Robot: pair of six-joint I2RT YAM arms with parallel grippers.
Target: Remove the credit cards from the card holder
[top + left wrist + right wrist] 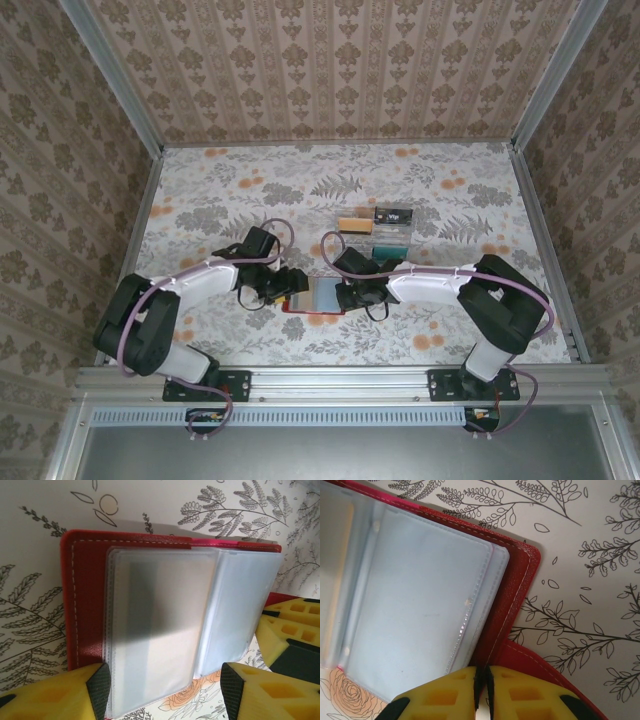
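Note:
The red card holder [314,298] lies open on the table between my two grippers, its clear sleeves [160,625] facing up. My left gripper [166,687] is open, with one fingertip on each side of the sleeves' near edge. My right gripper [484,680] is shut on the card holder's red cover [512,600] at its edge. Behind the card holder three credit cards sit in a clear plastic rack on the table: a tan one [350,223], a black one [393,214] and a teal one [390,238]. The sleeves look milky, and I cannot tell whether a card sits inside.
The floral tablecloth [230,200] covers the table, which is fenced by metal rails [150,180] and wallpapered walls. Both arms reach in from the near edge and meet at the middle. The right gripper's yellow fingers [290,635] stand close by at the right of the left wrist view.

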